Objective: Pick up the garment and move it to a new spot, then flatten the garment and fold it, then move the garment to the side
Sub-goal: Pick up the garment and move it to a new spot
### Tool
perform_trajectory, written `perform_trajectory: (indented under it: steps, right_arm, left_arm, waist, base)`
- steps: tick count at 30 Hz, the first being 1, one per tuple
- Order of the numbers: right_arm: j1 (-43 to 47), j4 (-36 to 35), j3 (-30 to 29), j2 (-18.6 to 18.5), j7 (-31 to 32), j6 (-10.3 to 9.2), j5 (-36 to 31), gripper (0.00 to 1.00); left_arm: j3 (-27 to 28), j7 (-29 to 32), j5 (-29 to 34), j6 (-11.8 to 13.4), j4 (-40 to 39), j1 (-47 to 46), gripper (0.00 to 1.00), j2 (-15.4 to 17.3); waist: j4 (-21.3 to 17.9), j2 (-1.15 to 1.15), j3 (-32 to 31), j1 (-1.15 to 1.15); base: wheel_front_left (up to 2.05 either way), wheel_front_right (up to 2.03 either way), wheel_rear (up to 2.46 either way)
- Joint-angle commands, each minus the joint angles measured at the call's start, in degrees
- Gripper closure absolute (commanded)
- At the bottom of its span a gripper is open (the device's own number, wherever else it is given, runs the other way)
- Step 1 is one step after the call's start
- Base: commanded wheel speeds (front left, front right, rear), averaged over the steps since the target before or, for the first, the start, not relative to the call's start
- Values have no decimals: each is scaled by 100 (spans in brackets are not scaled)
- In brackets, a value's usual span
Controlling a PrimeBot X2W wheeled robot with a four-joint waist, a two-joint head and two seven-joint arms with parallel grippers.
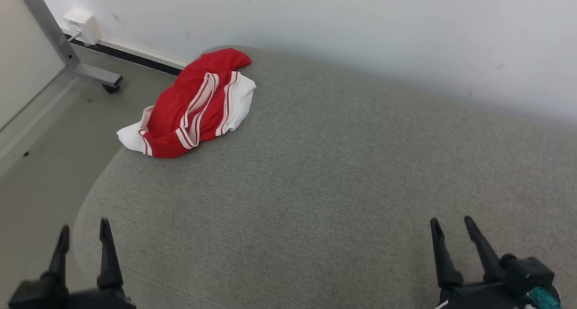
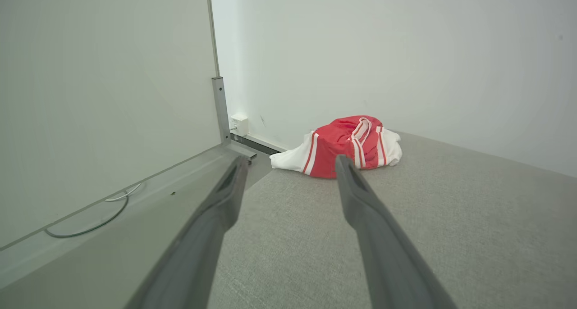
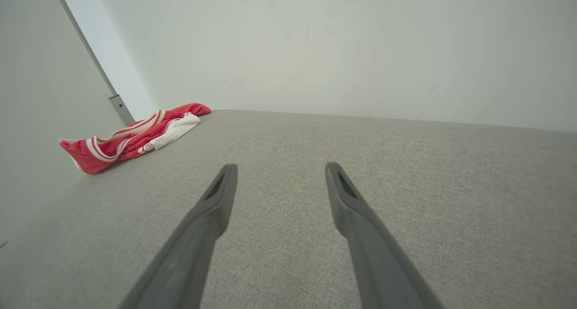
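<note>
Left end effector [image 1: 84,224], right end effector [image 1: 451,219]: jaws apart, seemingly hovering, far from garment [image 1: 194,111].

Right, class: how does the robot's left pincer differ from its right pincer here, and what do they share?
The left pincer hangs at the left edge of the grey cushion, partly over the floor; the right pincer hangs wholly over the cushion. The left pincer is nearer the red-and-white garment; the right pincer is farther away. Both are open and empty.
</note>
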Motion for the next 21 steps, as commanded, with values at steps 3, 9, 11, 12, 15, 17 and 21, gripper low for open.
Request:
perform_trajectory:
  steps: [3, 9, 11, 12, 15, 17, 21]
  right_arm:
    - [-175, -183, -132, -109, 109, -14, -121, 0]
    - [-457, -507, -333, -286, 273, -14, -226, 0]
    - [-551, -632, -408, -343, 323, -14, -259, 0]
    - [-594, -704, -443, -364, 353, -14, -288, 0]
    - [-691, -916, -581, -417, 404, -14, -334, 0]
    - [-749, -1044, -702, -437, 418, -14, -340, 0]
    - [-750, -1304, -945, -441, 458, -14, -392, 0]
  left_arm:
    - [46, 20, -104, -28, 102, -671, 0, 152]
    - [211, 117, -263, -85, 415, -1895, 0, 533]
    - [293, 171, -341, -74, 527, -2301, 0, 681]
    - [351, 210, -379, -67, 573, -2486, 0, 762]
    - [525, 293, -534, -56, 703, -3059, 0, 1018]
    - [567, 396, -558, -98, 815, -3350, 0, 1203]
    - [616, 586, -629, -142, 1186, -3939, 0, 1579]
  waist:
    - [-375, 0, 435, 0]
    - [-899, 0, 1045, 0]
    - [-1098, 0, 1269, 0]
    - [-1204, 0, 1382, 0]
    - [-1502, 0, 1703, 0]
    - [-1678, 0, 1908, 0]
    - [-1944, 0, 2251, 0]
  base:
    - [0, 0, 0]
    - [0, 0, 0]
    - [0, 0, 0]
    - [0, 0, 0]
    - [0, 0, 0]
    - [0, 0, 0]
    - [0, 0, 0]
